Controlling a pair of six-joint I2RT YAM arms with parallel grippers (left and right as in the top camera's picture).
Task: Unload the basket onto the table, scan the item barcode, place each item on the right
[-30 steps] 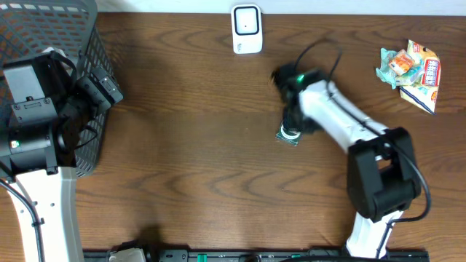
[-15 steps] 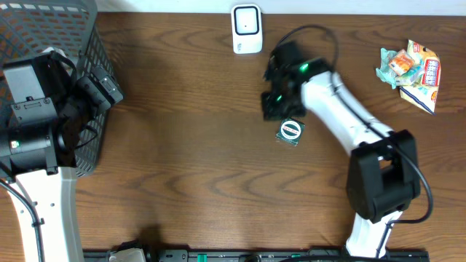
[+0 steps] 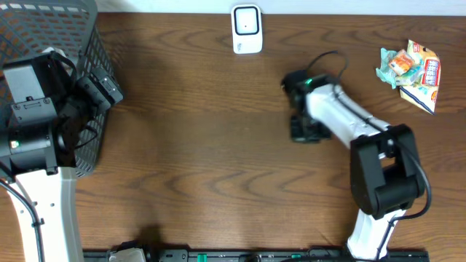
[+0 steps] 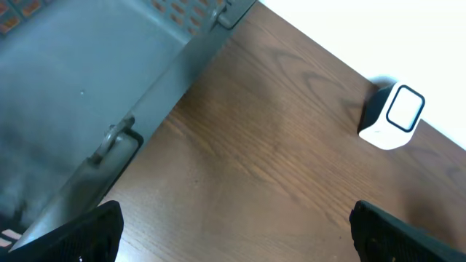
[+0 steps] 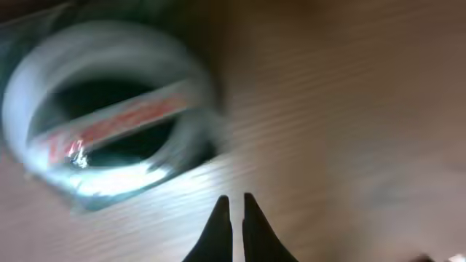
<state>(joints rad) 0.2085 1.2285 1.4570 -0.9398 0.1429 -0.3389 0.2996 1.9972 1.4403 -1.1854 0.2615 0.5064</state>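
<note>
The item (image 5: 109, 124) is a flat clear packet with a white ring, a dark green middle and a red stripe. It lies on the wooden table, blurred, up and left of my right gripper (image 5: 234, 200) in the right wrist view. That gripper is shut, holds nothing and does not touch the packet. In the overhead view the right gripper (image 3: 306, 129) covers the item. The white scanner (image 3: 247, 29) stands at the table's back edge and also shows as a white box (image 4: 393, 116). My left gripper (image 4: 237, 233) is open and holds nothing, beside the basket.
A grey mesh basket (image 3: 44, 22) stands at the far left, its wall (image 4: 87, 87) close to the left gripper. Several snack packets (image 3: 411, 69) lie in a heap at the back right. The right arm's black cable loops above its wrist.
The right gripper, which had swung toward the scanner and left the item uncovered, has come back down and to the right over it. The left arm has not moved.
</note>
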